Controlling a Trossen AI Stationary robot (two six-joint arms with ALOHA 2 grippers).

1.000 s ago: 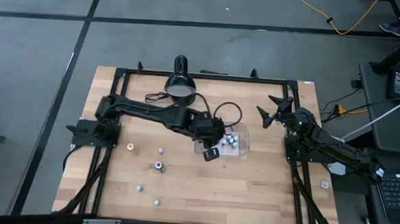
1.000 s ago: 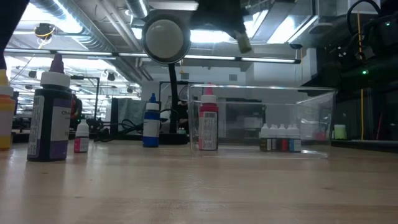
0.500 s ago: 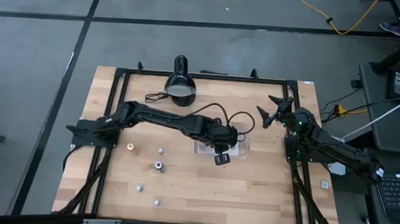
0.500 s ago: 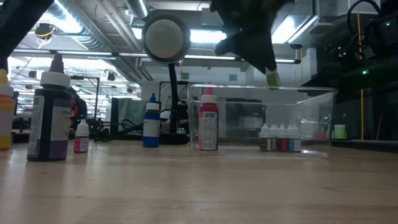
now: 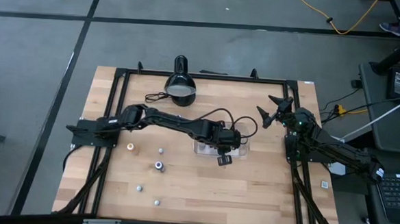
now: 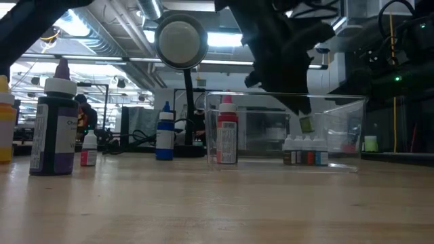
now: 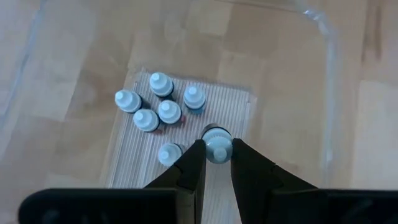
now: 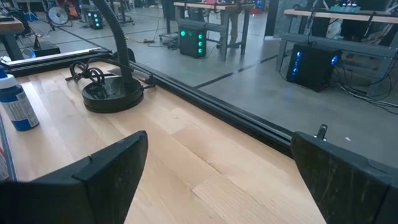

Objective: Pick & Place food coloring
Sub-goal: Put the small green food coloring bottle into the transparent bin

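The left arm reaches long across the table, its left gripper (image 7: 217, 163) pointing down into the clear tray (image 5: 242, 152), fingers clamped on a small pale-capped food coloring bottle (image 7: 216, 142) held well above the tray floor beside a cluster of similar bottles (image 7: 157, 107). The right gripper (image 5: 273, 107) waits by the table's far right edge, raised, fingers spread wide with nothing between them. More bottles (image 5: 159, 166) stand loose on the wood at the left.

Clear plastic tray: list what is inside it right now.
Inside the clear tray stand six small white-capped bottles. The left gripper holds another bottle just above them. Its body and the labels are hidden from above.
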